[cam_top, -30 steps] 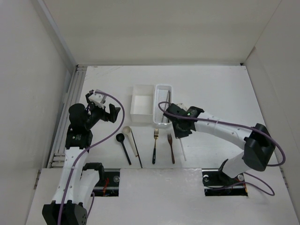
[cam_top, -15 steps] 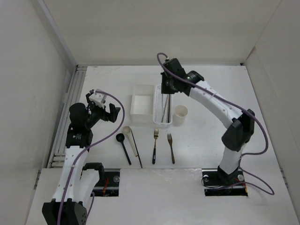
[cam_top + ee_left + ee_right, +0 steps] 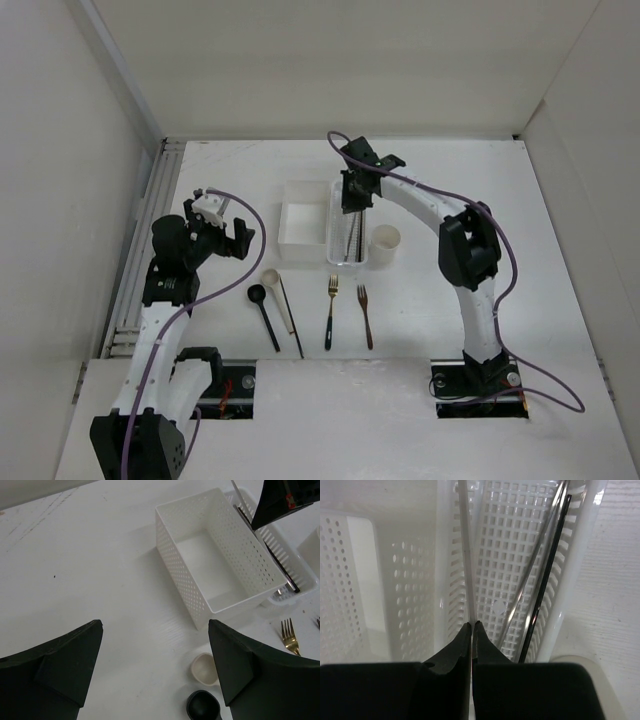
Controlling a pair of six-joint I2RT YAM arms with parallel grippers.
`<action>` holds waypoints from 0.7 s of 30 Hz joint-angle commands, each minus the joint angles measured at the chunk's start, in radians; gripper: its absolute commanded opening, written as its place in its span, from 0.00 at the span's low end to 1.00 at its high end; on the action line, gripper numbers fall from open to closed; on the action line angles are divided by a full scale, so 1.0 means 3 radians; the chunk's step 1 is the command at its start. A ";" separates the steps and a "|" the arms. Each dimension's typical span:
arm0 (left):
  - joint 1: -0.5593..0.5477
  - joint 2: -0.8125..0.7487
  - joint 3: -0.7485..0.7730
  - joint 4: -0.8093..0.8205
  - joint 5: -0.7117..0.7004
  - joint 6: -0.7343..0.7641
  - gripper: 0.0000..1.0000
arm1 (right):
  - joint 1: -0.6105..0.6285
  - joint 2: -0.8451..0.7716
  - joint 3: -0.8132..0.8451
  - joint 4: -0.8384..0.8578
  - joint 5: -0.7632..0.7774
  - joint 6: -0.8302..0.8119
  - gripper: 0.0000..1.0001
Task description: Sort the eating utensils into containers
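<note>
Right wrist view: the right gripper [image 3: 471, 630], pinched tight on a pale chopstick [image 3: 465, 555], hangs over the narrow basket [image 3: 507, 535], where three other chopsticks [image 3: 544, 580] lie. Letting go looks next. The left gripper [image 3: 155, 635] hovers spread wide beside the square box [image 3: 185, 585].
</note>
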 commanded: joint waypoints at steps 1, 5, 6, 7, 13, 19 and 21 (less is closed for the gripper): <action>0.0024 -0.0001 0.0110 0.0182 -0.0016 0.0044 0.85 | 0.0019 -0.0050 -0.0024 0.0147 -0.0080 0.0018 0.00; 0.0024 0.0030 0.0110 0.0213 -0.0016 0.0044 0.86 | 0.0019 -0.0049 0.0012 0.0106 -0.0080 -0.0028 0.30; 0.0024 0.0030 0.0110 0.0243 -0.0016 0.0044 0.86 | 0.0050 -0.0085 0.0042 0.0142 0.0011 -0.0074 0.39; 0.0024 0.0030 0.0080 0.0244 -0.0016 0.0044 0.86 | 0.0080 -0.0121 0.0098 0.0142 0.0103 -0.0105 0.47; 0.0024 -0.0031 0.0079 0.0244 -0.0016 0.0044 0.86 | 0.0254 -0.0442 0.0324 -0.0113 0.0665 -0.0283 0.54; 0.0024 -0.0138 0.0049 0.0244 -0.0016 0.0044 0.86 | 0.0607 -0.1193 -0.0375 -0.0087 0.0682 -0.0734 0.19; 0.0024 -0.0139 0.0013 0.0274 -0.0016 -0.0002 0.86 | 0.0648 -0.1312 -0.0864 -0.0266 0.0483 -0.0698 0.17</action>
